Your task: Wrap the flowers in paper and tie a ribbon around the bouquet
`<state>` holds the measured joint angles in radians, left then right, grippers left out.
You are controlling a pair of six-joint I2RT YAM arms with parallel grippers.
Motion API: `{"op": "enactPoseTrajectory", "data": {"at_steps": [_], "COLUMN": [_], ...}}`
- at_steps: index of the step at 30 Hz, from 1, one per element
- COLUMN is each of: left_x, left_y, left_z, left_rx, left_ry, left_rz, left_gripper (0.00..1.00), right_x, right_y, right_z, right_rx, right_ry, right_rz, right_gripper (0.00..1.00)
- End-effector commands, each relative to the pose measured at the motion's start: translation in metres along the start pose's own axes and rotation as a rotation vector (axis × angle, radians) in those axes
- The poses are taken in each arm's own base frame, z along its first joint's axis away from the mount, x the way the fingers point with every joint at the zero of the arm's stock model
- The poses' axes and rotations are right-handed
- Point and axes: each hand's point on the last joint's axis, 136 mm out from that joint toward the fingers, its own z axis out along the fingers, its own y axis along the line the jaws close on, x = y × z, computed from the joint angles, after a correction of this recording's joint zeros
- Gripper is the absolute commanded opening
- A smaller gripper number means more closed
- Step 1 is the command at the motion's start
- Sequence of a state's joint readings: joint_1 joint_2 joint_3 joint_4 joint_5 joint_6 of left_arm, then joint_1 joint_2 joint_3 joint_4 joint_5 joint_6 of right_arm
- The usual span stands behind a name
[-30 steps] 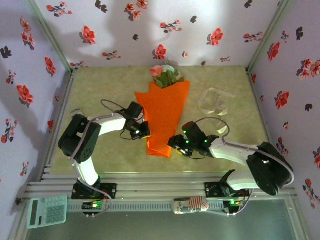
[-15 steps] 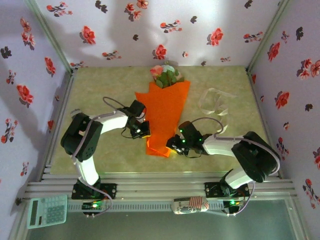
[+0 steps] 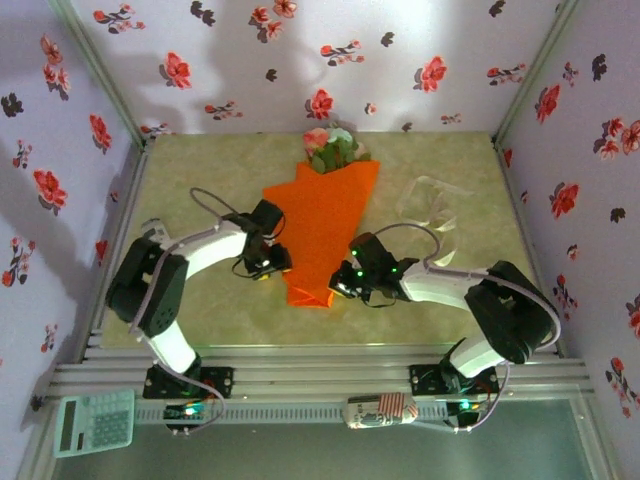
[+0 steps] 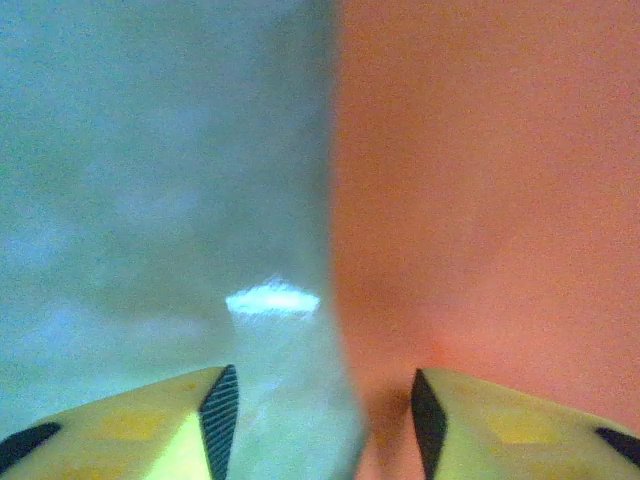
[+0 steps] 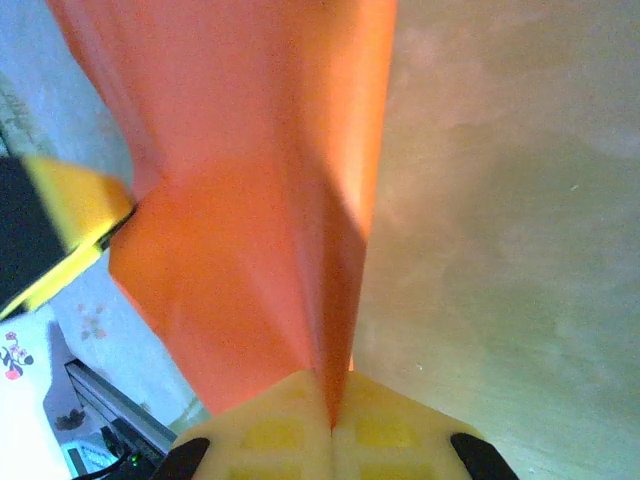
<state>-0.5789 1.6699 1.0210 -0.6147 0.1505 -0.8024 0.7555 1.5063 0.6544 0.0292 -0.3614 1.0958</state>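
1. Flowered wallpaper (image 3: 250,60) on three sides, with a pale green table (image 3: 200,180) under both my arms.
2. Paper (image 3: 325,225) lies mid-table, folded into a slim cone. Its narrow end is toward me and its wide end is away.
3. Right gripper (image 5: 332,425): jaws pressed fully together, pinching a raised fold of the paper at the cone's narrow end, on its right side. I judge this keeps the overlap from springing open.
4. Left gripper (image 4: 320,400): jaws partly apart, with hold of nothing. The paper's left edge runs between them, one finger above the orange sheet and the other above bare table. I judge it is placed to take or steady that edge.
5. Contents: the cone holds the flowers (image 3: 333,150). Pink and cream blooms with green leaves poke out of the wide far end, and the stems are hidden inside the wrap.
6. Ribbon (image 3: 430,205) lies in loose loops on the table, right of the cone and apart from it. Neither gripper touches it, so the tying is not yet done.
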Motion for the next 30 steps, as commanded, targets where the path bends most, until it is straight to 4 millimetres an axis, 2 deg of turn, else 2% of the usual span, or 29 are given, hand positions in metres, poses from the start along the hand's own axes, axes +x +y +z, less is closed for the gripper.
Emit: {"op": "enactPoseTrajectory", "data": {"at_steps": [1,4,8,12,17,18,20,26,30], "left_x": [0.035,0.051,0.043,0.050,0.067,0.071,0.076,0.085,0.087], "left_y": [0.010,-0.004,-0.028,-0.029,0.004,0.012,0.026,0.040,0.044], "left_z": [-0.013,-0.005,0.001,0.019,0.050,0.056,0.063,0.078,0.082], "left_rx": [0.002,0.088,0.170,0.108,-0.049,-0.079,-0.138,-0.178,-0.193], "left_ry": [0.065,0.119,0.108,0.164,0.237,0.251,0.270,0.300,0.308], "left_rz": [-0.004,-0.001,-0.002,-0.002,-0.015,-0.022,-0.033,-0.072,-0.078], "left_gripper": [0.59,0.62,0.64,0.56,0.22,0.13,0.03,0.00,0.00], "right_x": [-0.002,-0.002,-0.002,-0.002,-0.003,-0.004,-0.005,-0.004,-0.004], "right_y": [-0.003,0.000,0.003,0.003,0.008,0.010,0.013,0.012,0.011], "right_z": [-0.004,-0.003,-0.003,-0.004,-0.007,-0.007,-0.006,-0.002,0.002], "right_rx": [0.056,0.062,0.065,0.068,0.039,0.027,-0.001,-0.127,-0.155], "right_ry": [-0.012,0.002,0.013,0.016,0.002,0.000,0.001,-0.020,-0.029], "right_rz": [-0.017,-0.024,-0.033,-0.034,-0.048,-0.048,-0.046,-0.022,-0.044], "right_gripper": [0.03,0.03,0.03,0.03,0.07,0.10,0.20,0.40,0.44]}}
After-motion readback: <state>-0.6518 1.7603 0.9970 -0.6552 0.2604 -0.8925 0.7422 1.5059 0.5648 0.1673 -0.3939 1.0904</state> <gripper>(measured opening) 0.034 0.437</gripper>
